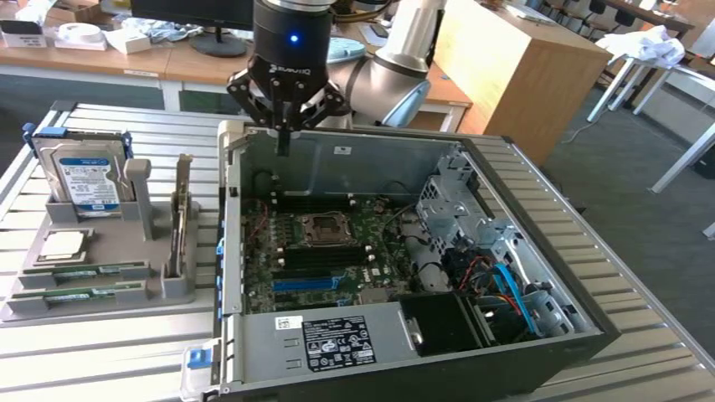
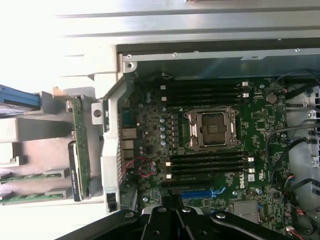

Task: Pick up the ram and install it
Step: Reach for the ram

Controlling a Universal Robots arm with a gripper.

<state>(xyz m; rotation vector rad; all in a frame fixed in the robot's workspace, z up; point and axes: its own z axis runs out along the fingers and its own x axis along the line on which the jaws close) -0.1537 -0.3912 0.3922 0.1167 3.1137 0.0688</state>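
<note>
Two ram sticks (image 1: 84, 272) lie flat in slots of a grey holder (image 1: 167, 289) at the exterior view's left, outside the computer case; in the wrist view the ram sticks (image 2: 25, 176) show as thin green strips. My gripper (image 1: 284, 144) hangs shut over the case's back-left corner, well above the motherboard (image 1: 335, 251), holding nothing. The wrist view has my gripper (image 2: 172, 212) as dark fingers pressed together over the board. Black memory slots (image 2: 207, 162) run beside the open processor socket (image 2: 212, 129), with another bank of slots (image 2: 205, 92) on its other side.
The holder also carries a hard drive (image 1: 84, 180), a silver processor chip (image 1: 62, 245) and an upright green card (image 1: 179, 222). The open case (image 1: 537, 251) has tall metal walls, a drive cage (image 1: 453, 209), cables and a power supply (image 1: 335, 339). All this rests on a slatted metal table (image 1: 100, 352).
</note>
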